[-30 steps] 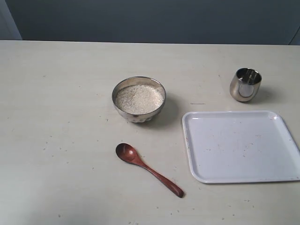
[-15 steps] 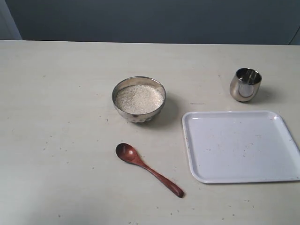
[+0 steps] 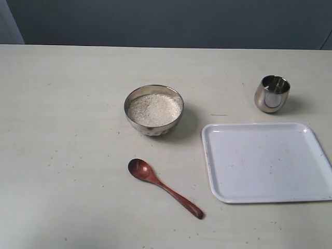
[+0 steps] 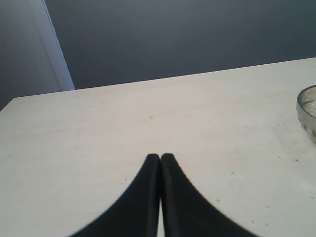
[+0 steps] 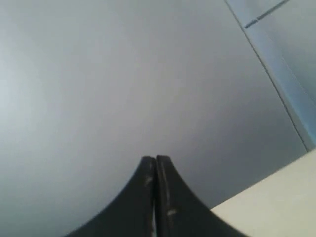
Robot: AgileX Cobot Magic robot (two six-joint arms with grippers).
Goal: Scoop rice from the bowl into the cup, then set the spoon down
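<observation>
The steel bowl (image 3: 153,124) stands mid-table, filled with white rice (image 3: 154,109); its rim (image 4: 306,106) shows at the edge of the left wrist view. In front of the bowl lies the reddish-brown wooden spoon (image 3: 165,187), scoop toward the left, handle running to the front right. The small steel cup (image 3: 271,94) stands at the back right. Neither arm shows in the exterior view. My left gripper (image 4: 160,158) is shut with nothing in it, above bare table far from the bowl. My right gripper (image 5: 156,159) is shut and empty, pointing at the grey wall.
A white tray (image 3: 218,171) with nothing on it lies at the right, between the cup and the table's front edge. Small specks dot the cream table (image 3: 67,129). A dark wall runs behind the table's far edge.
</observation>
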